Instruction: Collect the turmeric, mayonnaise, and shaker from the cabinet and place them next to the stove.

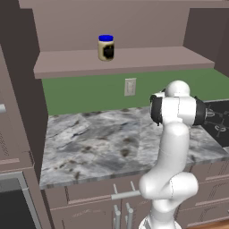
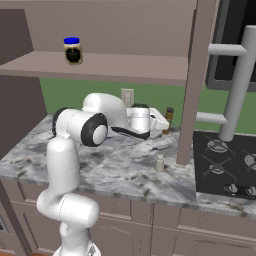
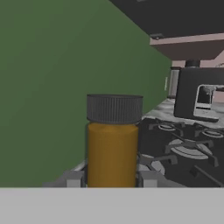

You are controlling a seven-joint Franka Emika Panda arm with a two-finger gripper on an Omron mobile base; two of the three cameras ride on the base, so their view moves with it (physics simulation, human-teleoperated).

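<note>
End effector [image 3: 111, 178] pinching slim amber turmeric [image 3: 112, 144] bottle, ribbed dark cap, over veined marble counter [image 2: 120, 165].

You're facing a green wall [image 1: 89, 91] with a pale outlet plate [image 1: 129, 86] above a grey marbled table [image 1: 103, 143]. Mauve-brown base drawers [image 1: 89, 197] with metal handles sit below, and a dark appliance [image 3: 199, 94] stands far off.

Marbled grey counter [image 2: 120, 170] with shaker [image 2: 159, 162] upright; cabinet [image 1: 134, 60] shelf with mayonnaise [image 1: 106, 47].
</note>
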